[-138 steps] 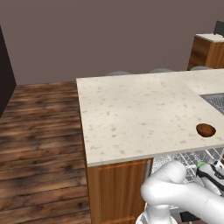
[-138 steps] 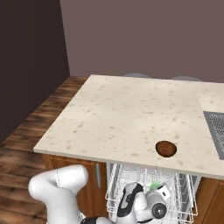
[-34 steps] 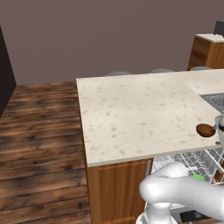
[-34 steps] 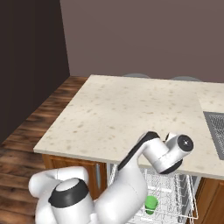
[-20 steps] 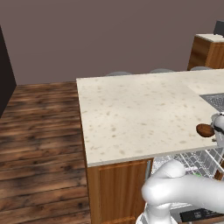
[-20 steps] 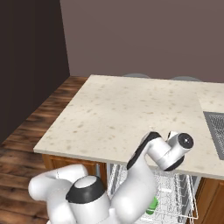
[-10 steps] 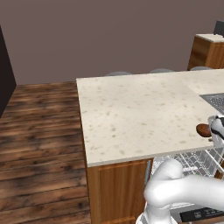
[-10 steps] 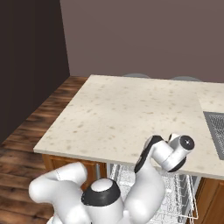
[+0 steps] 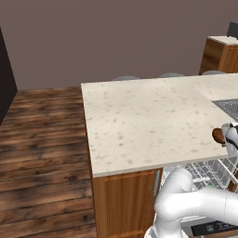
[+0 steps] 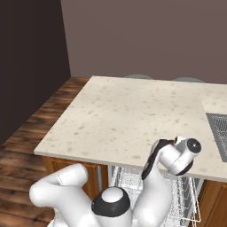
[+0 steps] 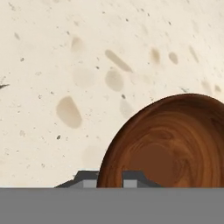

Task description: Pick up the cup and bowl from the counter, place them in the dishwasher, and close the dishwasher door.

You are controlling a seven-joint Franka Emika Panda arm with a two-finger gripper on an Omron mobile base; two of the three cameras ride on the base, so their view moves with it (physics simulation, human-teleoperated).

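The reddish-brown wooden bowl (image 11: 175,140) sits on the beige speckled counter (image 9: 148,121) near its front right edge. In the left base view the bowl (image 9: 217,135) peeks out from behind my hand. My gripper (image 11: 109,178) is shut on the bowl's near rim, one fingertip (image 11: 85,177) outside it and one inside. The right base view has my hand (image 10: 184,153) low over that spot, covering the bowl. Below the counter edge the dishwasher (image 10: 128,177) stands open with its white wire rack pulled out. A small green patch in the rack looks like the cup (image 9: 210,187). A dark strip of the dishwasher door (image 9: 211,228) shows under my arm.
A grey sink (image 10: 218,133) is set into the counter just right of the bowl. A separate wooden cabinet (image 9: 223,53) stands at the far right. Wooden floor (image 9: 42,139) lies to the left of the counter. My own arm (image 10: 150,190) arches over the open rack.
The fingers have closed from wide open onto the bowl's rim. The hand has risen slightly from the counter. The bowl has tilted and shifted slightly with the hand.
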